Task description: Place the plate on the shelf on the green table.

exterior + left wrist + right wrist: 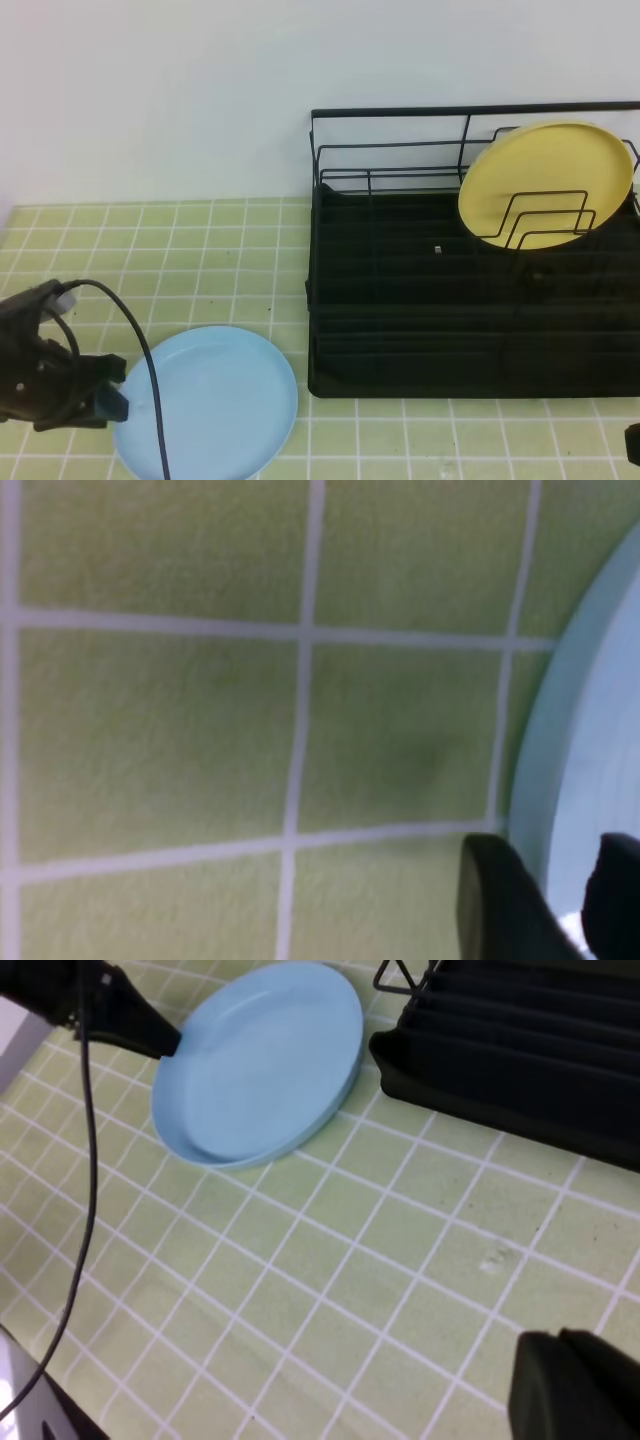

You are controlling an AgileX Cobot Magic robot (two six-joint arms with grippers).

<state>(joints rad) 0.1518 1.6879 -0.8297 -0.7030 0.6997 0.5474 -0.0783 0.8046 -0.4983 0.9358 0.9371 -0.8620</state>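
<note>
- Nearest, at about 7 o'clock in the high view, the left gripper [112,388] sits low at the left rim of the plate [210,400]; the jaws straddle the rim with a visible gap between them, and I cannot tell whether either fingertip touches it.
- Its own camera shows two dark fingertips [505,900] at the bottom right, apart, with the pale blue rim running between them.
- The plate lies flat, face up, on the green table [200,260], just left of the shelf's front corner; being round it has no long axis, and its open face points straight up.
- A black cable [140,350] arcs from the left arm across the plate's left edge.
- At 5 o'clock, the right gripper [575,1385] hangs over bare tiles, well apart from the plate, fingers pressed together.
- Farther back, from 3 to 1 o'clock, the shelf [400,330] stands on the table, black tray in front, rear rail behind.
- At 1 o'clock a yellow plate [545,180] stands on edge in the wire dividers, leaning back toward the rail.
</note>
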